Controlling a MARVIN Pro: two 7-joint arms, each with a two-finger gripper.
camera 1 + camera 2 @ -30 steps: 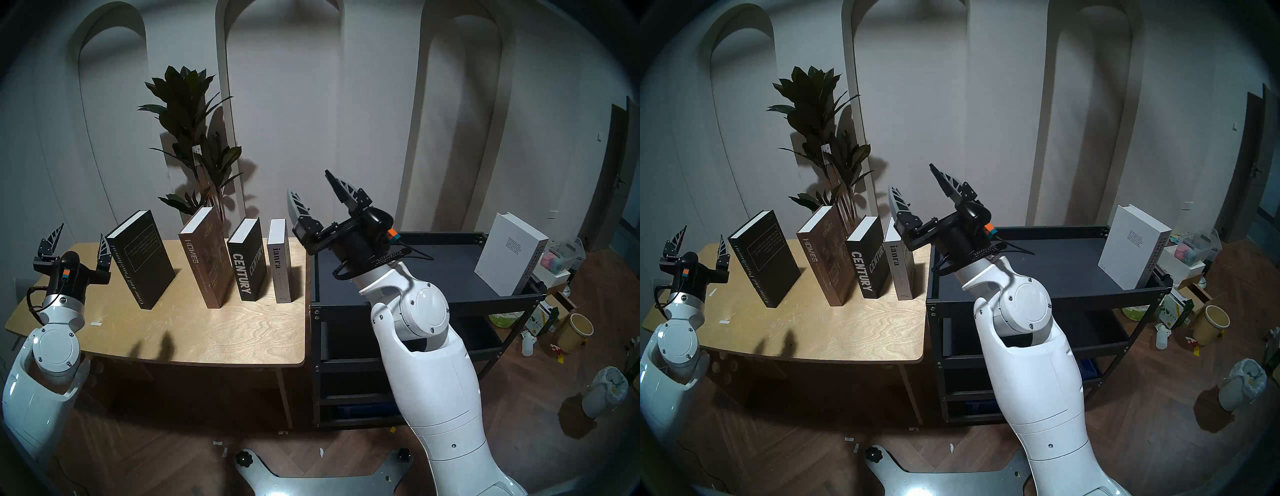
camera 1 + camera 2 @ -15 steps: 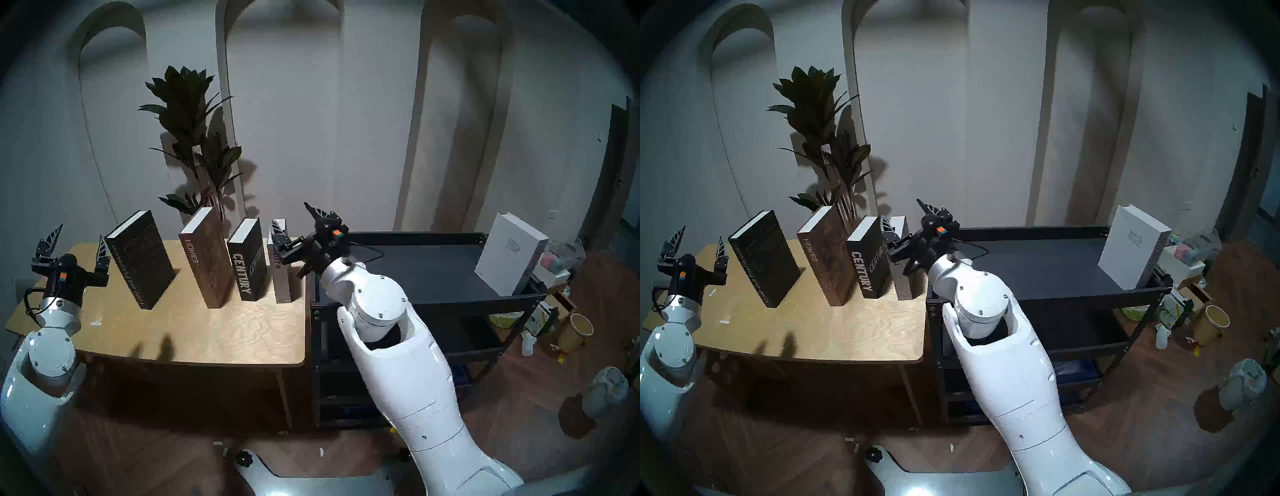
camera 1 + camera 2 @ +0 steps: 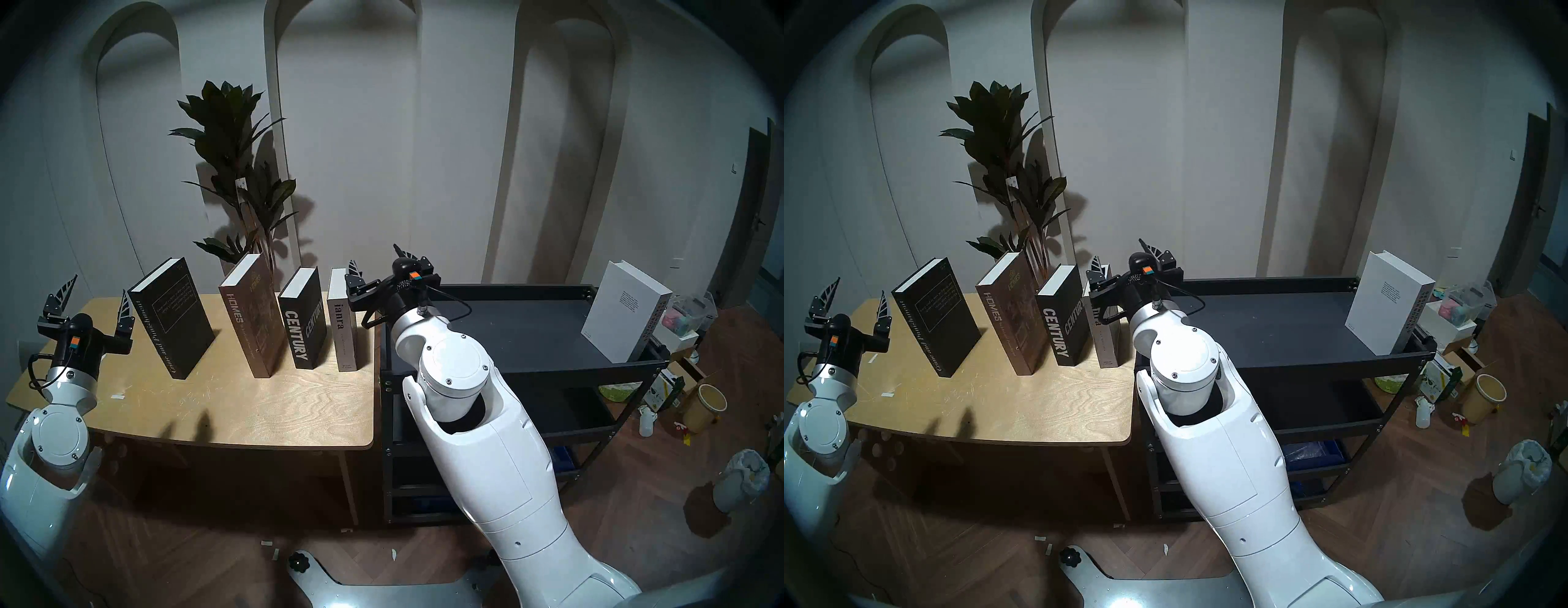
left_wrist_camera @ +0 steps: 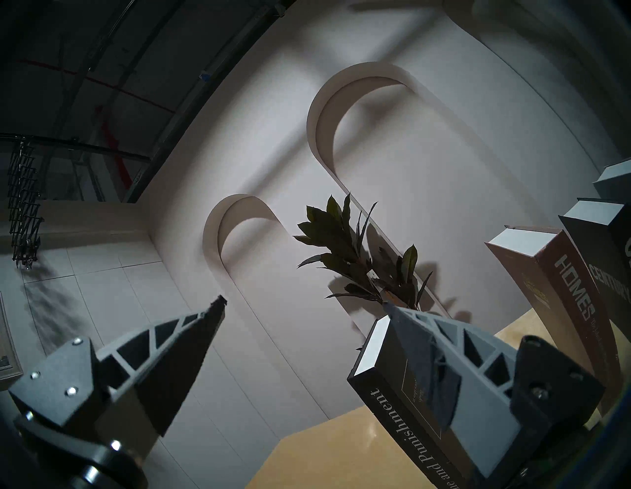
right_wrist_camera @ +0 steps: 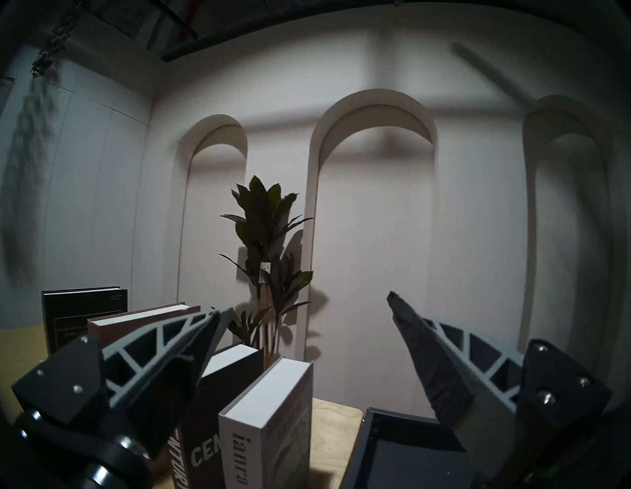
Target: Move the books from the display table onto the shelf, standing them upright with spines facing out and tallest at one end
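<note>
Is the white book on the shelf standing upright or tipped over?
Upright. The white book stands on its bottom edge at the right end of the shelf top tray, its plain cover facing left.

4 books stand upright in a row on the light plywood table (image 3: 254,407), spines toward the camera. At the left end is the black "Crime and Punishment" (image 3: 172,318), well apart from the rest and turned so its gold-framed cover shows. Next comes the tall brown "HOMES" (image 3: 250,316), the tallest of the row, then the thick black "CENTURY" (image 3: 302,318) with white lettering, then the slim pale grey "ianra" (image 3: 343,327) near the table's right edge. The white book (image 3: 623,312) stands upright at the far right end of the black metal shelf (image 3: 509,331), on its raised-rim top tray, its plain cover facing left.
</note>
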